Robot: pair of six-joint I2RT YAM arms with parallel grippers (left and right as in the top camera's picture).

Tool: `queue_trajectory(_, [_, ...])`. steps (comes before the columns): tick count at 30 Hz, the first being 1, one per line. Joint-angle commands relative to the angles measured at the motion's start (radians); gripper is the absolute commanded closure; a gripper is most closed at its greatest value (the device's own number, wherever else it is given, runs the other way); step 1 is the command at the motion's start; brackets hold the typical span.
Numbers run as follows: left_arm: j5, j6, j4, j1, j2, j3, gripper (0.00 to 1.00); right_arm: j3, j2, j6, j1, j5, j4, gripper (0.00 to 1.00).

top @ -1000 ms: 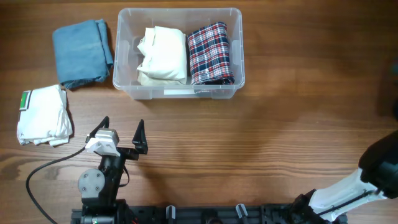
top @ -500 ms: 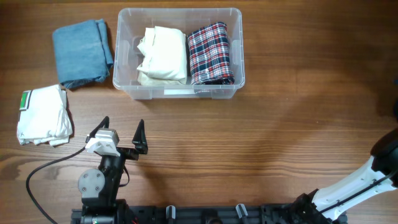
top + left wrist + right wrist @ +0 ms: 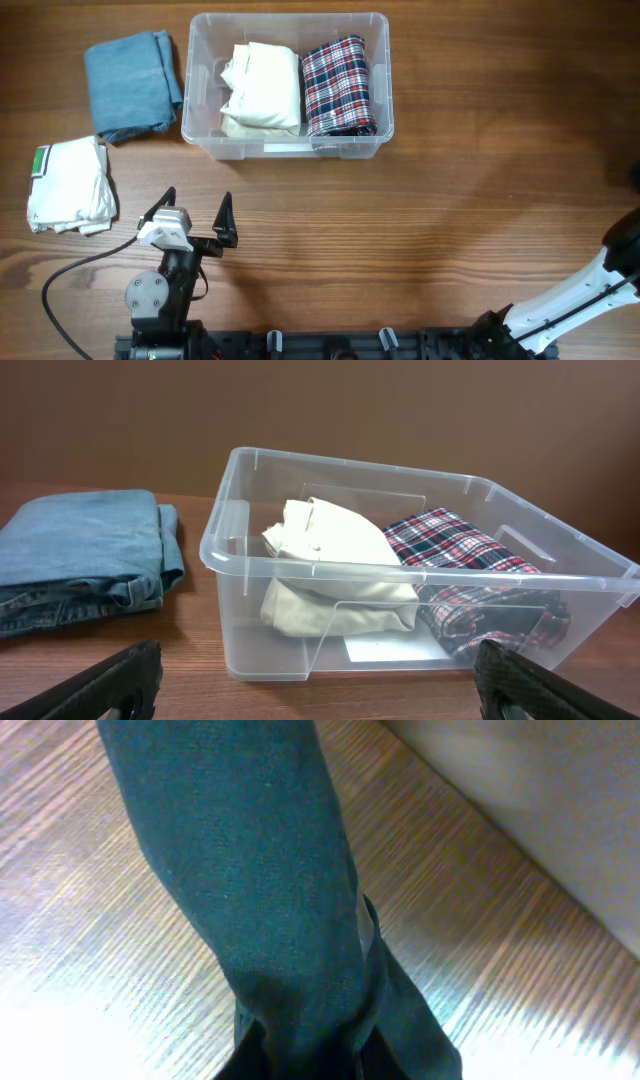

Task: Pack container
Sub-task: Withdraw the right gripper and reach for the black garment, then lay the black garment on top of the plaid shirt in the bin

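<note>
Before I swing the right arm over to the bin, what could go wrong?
1. The dark garment hangs loose from the right gripper, so it could drag on the table or drape over the container rim.
2. The cream garment and plaid garment already fill most of the container; only a narrow strip at its left end is free.

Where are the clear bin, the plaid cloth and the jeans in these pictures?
bin [image 3: 204, 90], overhead view, bare floor at its left end.
plaid cloth [image 3: 338, 85], overhead view, middle of the fold.
jeans [image 3: 80, 550], left wrist view, top of the folded stack.
</note>
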Motion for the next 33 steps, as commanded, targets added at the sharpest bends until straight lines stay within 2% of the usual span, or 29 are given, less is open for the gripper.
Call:
queue_trajectory(1, [0.008, -0.005, -0.002, 0.005, -0.007, -0.006, 0.00, -0.013, -0.038, 0.084, 0.059, -0.115, -0.016, 0.96])
queue_trajectory(4, [0.008, -0.005, -0.002, 0.005, -0.007, -0.006, 0.00, -0.011, -0.180, 0.125, 0.161, -0.323, -0.025, 0.96])
queue_trajectory(9, [0.008, -0.005, -0.002, 0.005, -0.007, -0.006, 0.00, -0.011, -0.440, 0.386, 0.349, -0.899, -0.009, 0.96])
queue_trajectory(11, [0.008, -0.005, -0.002, 0.005, -0.007, -0.006, 0.00, -0.012, -0.489, 0.490, 0.450, -1.024, -0.005, 0.96])
queue_trajectory(15, [0.008, -0.005, -0.002, 0.005, -0.007, -0.006, 0.00, -0.017, -0.480, 0.580, 0.699, -0.984, -0.014, 0.96])
queue_trajectory(20, [0.008, -0.005, -0.002, 0.005, -0.007, -0.006, 0.00, -0.018, -0.403, 0.726, 0.957, -0.742, -0.014, 0.96])
queue_trajectory(23, [0.008, -0.005, -0.002, 0.005, -0.007, -0.006, 0.00, -0.024, -0.324, 0.807, 1.031, -0.652, -0.014, 0.96])
queue_trajectory(30, [0.008, -0.005, -0.002, 0.005, -0.007, -0.006, 0.00, -0.024, -0.134, 0.835, 1.080, -0.651, -0.020, 0.96])
queue_trajectory(31, [0.008, -0.005, -0.002, 0.005, -0.007, -0.006, 0.00, -0.024, -0.124, 0.826, 1.080, -0.651, -0.023, 0.84])
queue_trajectory(32, [0.008, -0.005, -0.002, 0.005, -0.007, -0.006, 0.00, -0.024, -0.119, 0.782, 1.078, -0.644, -0.027, 0.61])
queue_trajectory(33, [0.008, -0.005, -0.002, 0.005, -0.007, -0.006, 0.00, -0.024, -0.119, 0.753, 1.078, -0.616, -0.033, 0.44])
